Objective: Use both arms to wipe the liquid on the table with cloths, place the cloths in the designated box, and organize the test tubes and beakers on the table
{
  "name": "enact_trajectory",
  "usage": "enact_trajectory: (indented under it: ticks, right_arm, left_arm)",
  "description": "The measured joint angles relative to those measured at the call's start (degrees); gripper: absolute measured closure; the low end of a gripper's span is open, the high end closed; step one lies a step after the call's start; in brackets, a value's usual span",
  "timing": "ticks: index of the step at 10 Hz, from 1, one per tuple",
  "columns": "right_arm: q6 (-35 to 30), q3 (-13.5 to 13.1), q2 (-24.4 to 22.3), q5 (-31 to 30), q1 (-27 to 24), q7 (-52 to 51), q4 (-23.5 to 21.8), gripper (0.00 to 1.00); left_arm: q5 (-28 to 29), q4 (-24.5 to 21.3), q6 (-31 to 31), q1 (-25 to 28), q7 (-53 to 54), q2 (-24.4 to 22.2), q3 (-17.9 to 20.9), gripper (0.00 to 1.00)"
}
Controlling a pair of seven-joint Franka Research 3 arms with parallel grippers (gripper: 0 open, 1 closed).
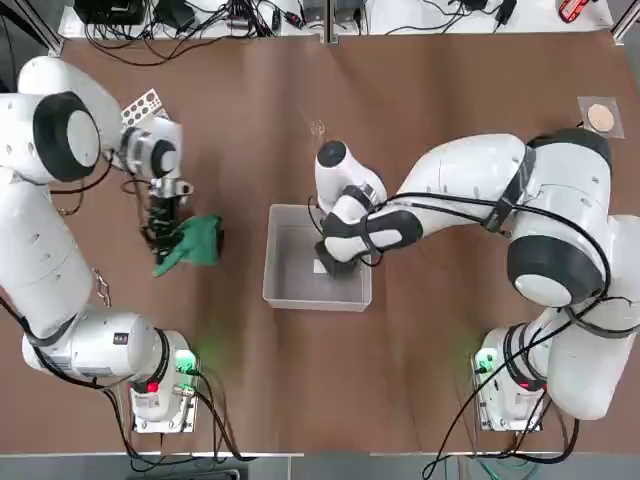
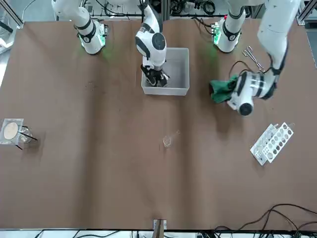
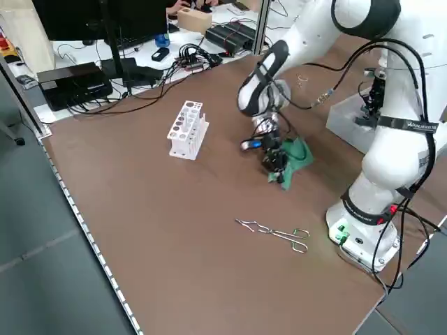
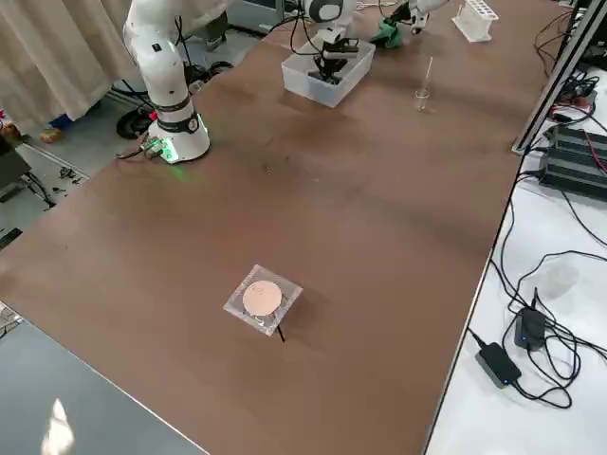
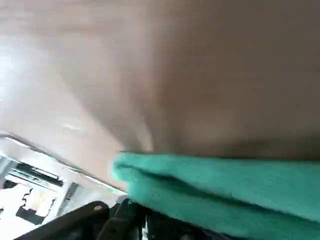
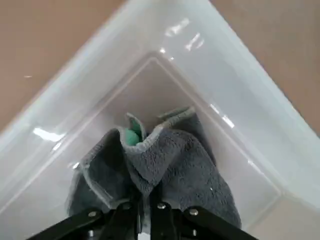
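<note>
One gray cloth (image 6: 180, 165), partly hidden by gripper fingers (image 6: 162, 215)

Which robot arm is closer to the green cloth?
The left one: its gripper holds the green cloth. The right gripper is farther off, in the box with the grey cloth.

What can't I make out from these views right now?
- Left tool's fingertips: covered by the green cloth in the left wrist view.
- Grey cloth: lower part hidden by the right tool in the right wrist view.
- Glass vessel: too small and clear in the front view to tell whether it holds anything.
</note>
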Motion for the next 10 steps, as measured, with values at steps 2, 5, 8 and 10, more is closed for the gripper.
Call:
enact_trajectory:
  ticks: [2, 5, 8, 10]
  right_arm:
    - [-12.5, -0.3, -3.6, -0.9, -0.3, -1.1, 6.0, 0.91]
    - [-26.2, -0.8, -9.9, -2.1, -7.2, -15.6, 9.5, 0.91]
    - [-30.3, -1.0, -13.4, -3.0, -16.9, -32.1, 7.6, 0.92]
    - [-30.0, -1.0, -14.1, -4.7, -20.6, -39.3, 4.5, 0.92]
  left_arm:
    - [4.0, -0.4, 2.9, 1.2, 6.0, 0.0, 6.4, 0.98]
    - [3.9, 1.8, 3.6, 0.8, 7.0, -0.1, 5.0, 0.97]
    - [-6.0, 8.4, 2.8, 0.3, 3.7, -0.5, -7.8, 0.97]
    - [-10.4, 14.8, 3.4, -0.6, -3.3, 0.5, -16.2, 0.97]
